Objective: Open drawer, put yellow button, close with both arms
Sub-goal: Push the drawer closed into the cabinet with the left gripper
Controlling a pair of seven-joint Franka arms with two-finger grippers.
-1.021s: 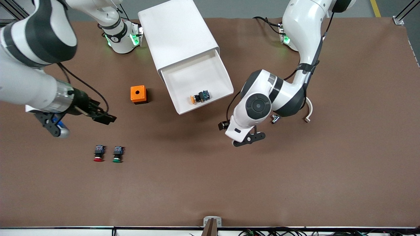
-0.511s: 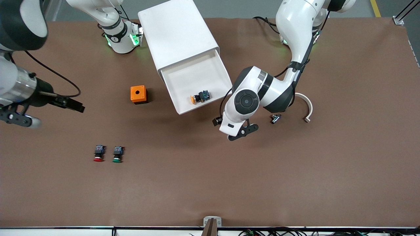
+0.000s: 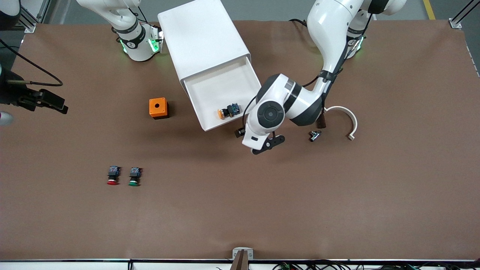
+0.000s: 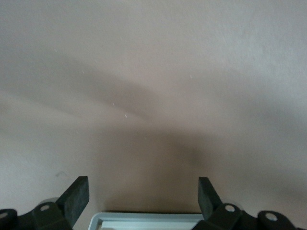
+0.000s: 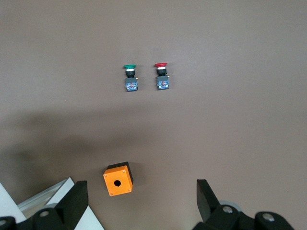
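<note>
Brown desk (image 3: 240, 210) all round; the drawer (image 3: 225, 95) stands pulled out of the white cabinet (image 3: 202, 41), and the yellow button (image 3: 228, 110) lies inside it, on its side, close to the front corner; that leaves the push shut. Left tool (image 3: 267, 144), fingers (image 4: 74, 199) apart and empty, hovers over the desk just off the drawer's front edge, toward the left arm's end; it is much the nearer. Right tool (image 3: 47, 101), fingers apart, empty, hangs well away over the right arm's end.
</note>
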